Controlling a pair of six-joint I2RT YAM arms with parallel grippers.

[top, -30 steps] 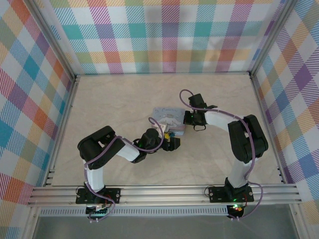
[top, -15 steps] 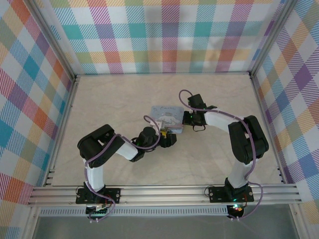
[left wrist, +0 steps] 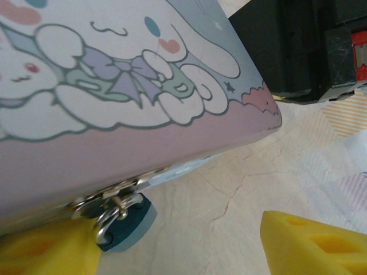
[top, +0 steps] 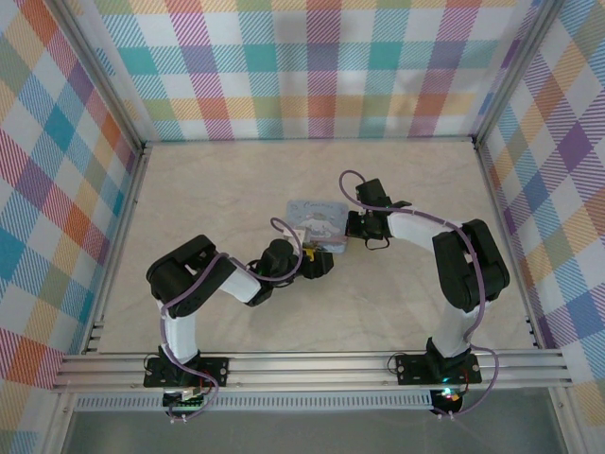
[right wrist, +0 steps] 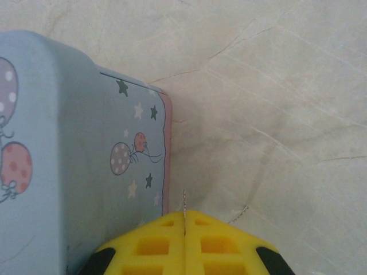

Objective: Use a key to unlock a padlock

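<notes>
Where padlock point(left wrist: 123, 220) hangs, left gripper point(left wrist: 183, 252) straddles it

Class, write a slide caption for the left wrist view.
Padlock hanging from the hasp of the cartoon box, within the open left gripper.

A: Box point(left wrist: 143, 143)?
B: Pastel blue, white cartoon figures, lilac bow, pink band, dark stars, dotted balloons.
A: Padlock point(left wrist: 132, 220)?
B: Dark teal body, silver shackle.
A: Key point(right wrist: 184, 201)?
B: Thin grey sliver.
A: Fingers point(right wrist: 155, 243)?
B: Yellow.
A: Desk point(right wrist: 275, 86), walls point(top: 321, 66)?
B: Cream with fine dark veins; pastel plaid in teal, orange, purple, yellow.
</notes>
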